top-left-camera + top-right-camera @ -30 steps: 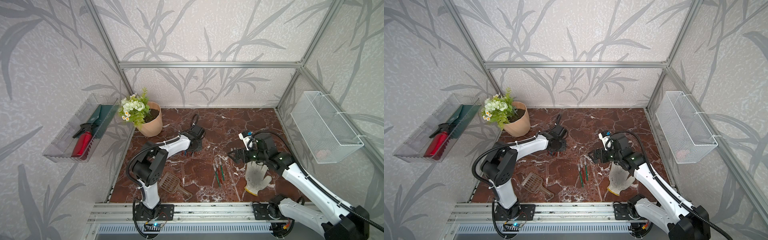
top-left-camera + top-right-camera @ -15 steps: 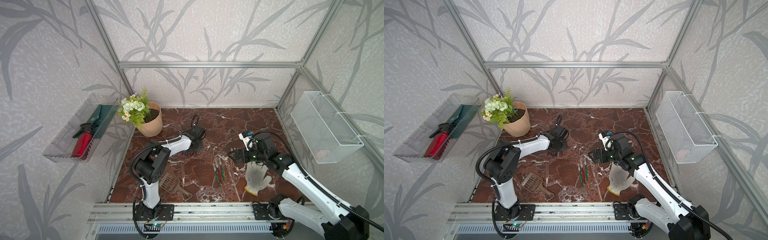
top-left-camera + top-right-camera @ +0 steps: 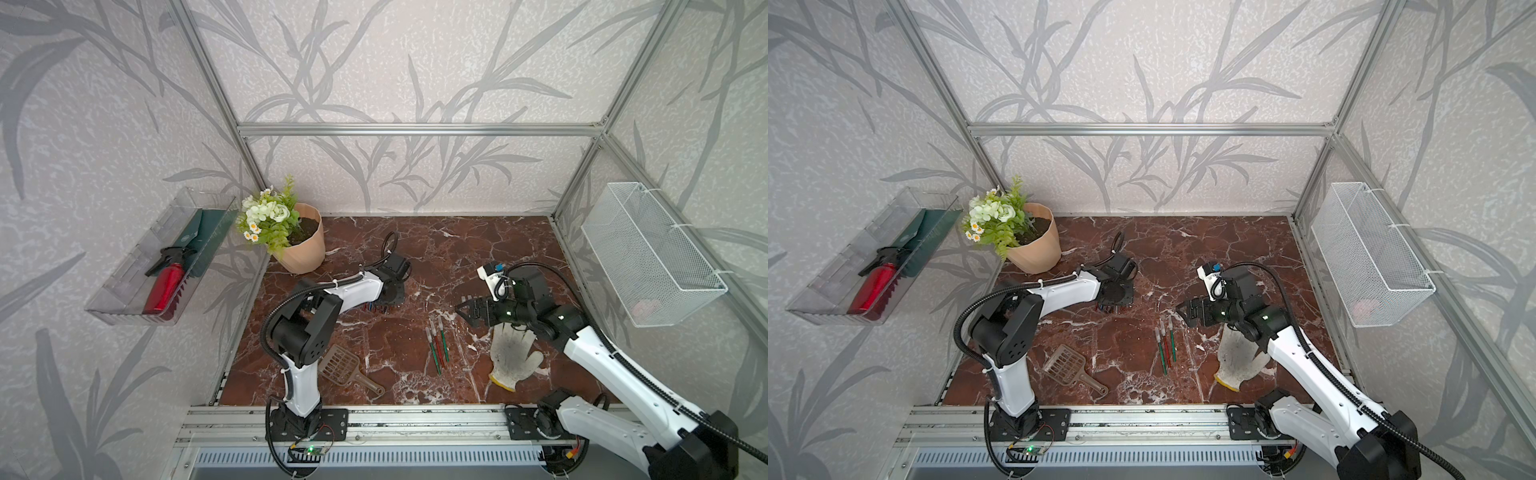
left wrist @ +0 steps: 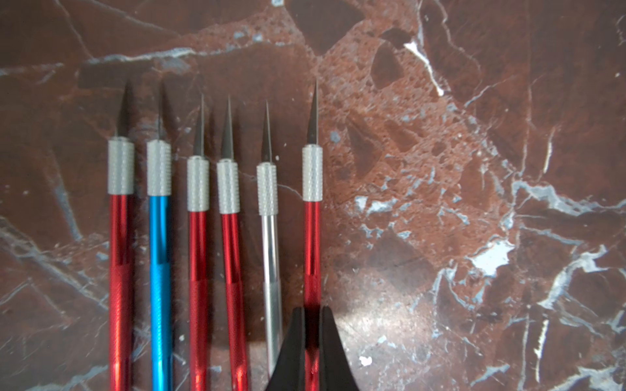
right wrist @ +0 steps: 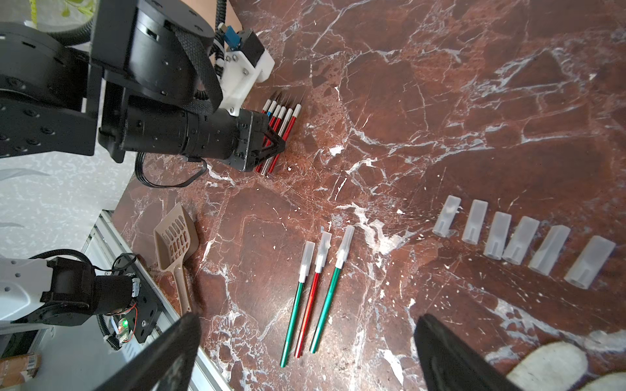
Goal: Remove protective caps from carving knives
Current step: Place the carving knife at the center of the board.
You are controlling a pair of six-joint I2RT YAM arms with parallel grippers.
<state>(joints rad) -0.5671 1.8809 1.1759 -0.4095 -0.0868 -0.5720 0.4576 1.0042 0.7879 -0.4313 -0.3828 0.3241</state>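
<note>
**Carving-knife station, both top views and both wrist views.** The left claw (image 4: 311, 309) is closed narrowly on the handle of a red carving knife (image 4: 312, 237). This knife lies at one end of a row of six uncapped carving knives (image 4: 230, 254) on the red marble desk (image 4: 440, 135). The row reads red, blue, red, red, silver, red, with all the bare blades pointing the same way. Whether the gripped knife is raised off the desk cannot be told.

The right claw (image 3: 469, 313) is spread wide and holds nothing. It hangs above the desk, near the fingers of a white work glove (image 3: 513, 353).

Three capped carving knives (image 5: 310, 304), green, red and green, lie side by side between the two arms. They appear in both top views (image 3: 1166, 347). Six loose protective caps (image 5: 520, 240) form a slanted row of translucent sleeves, apart from the capped knives and near the glove.

A brown slotted scoop (image 3: 343, 368) lies near the base of the left arm. A potted plant (image 3: 305, 245) stands in the far corner on that side.
</note>
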